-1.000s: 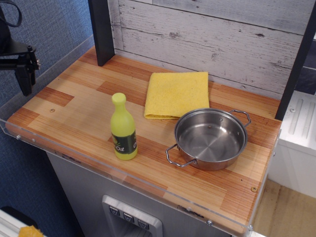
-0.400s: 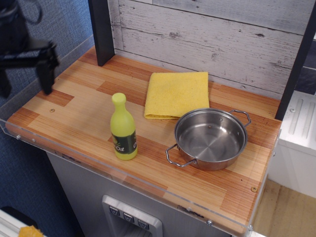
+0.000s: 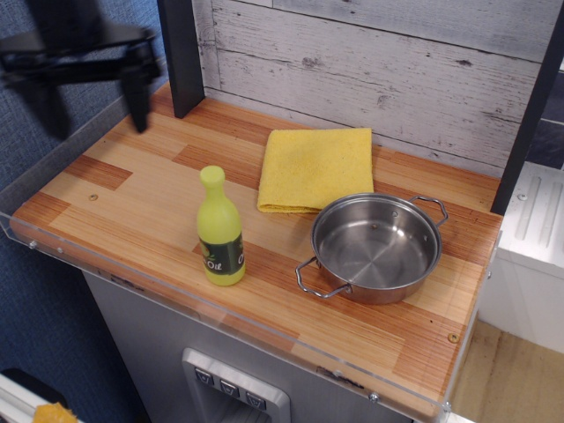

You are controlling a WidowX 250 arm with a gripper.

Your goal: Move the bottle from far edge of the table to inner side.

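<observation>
Standing upright left of centre in the frame, near the lower edge of the table (image 3: 132, 189): a small yellow-green bottle (image 3: 219, 228) with a rounded cap and a dark green label reading "Oil". Base flat on the striped wooden planks, just inside the clear acrylic rim, nothing touching it. To its right, well clear of it, a round stainless pan (image 3: 374, 248) with two loop handles, nothing inside. Above and between the two, flat on the wood toward the whitewashed plank wall, a folded yellow cloth (image 3: 315, 167), its lower right corner just beside the pan's rim. At the upper left of the frame, blurred and dark, the gripper (image 3: 88, 97), hanging in the air over the table's left edge, well apart from the bottle. Two fingers pointing downward with a wide gap between them, spread apart and gripping nothing. Behind the gripper, a dark vertical post against the wall.
</observation>
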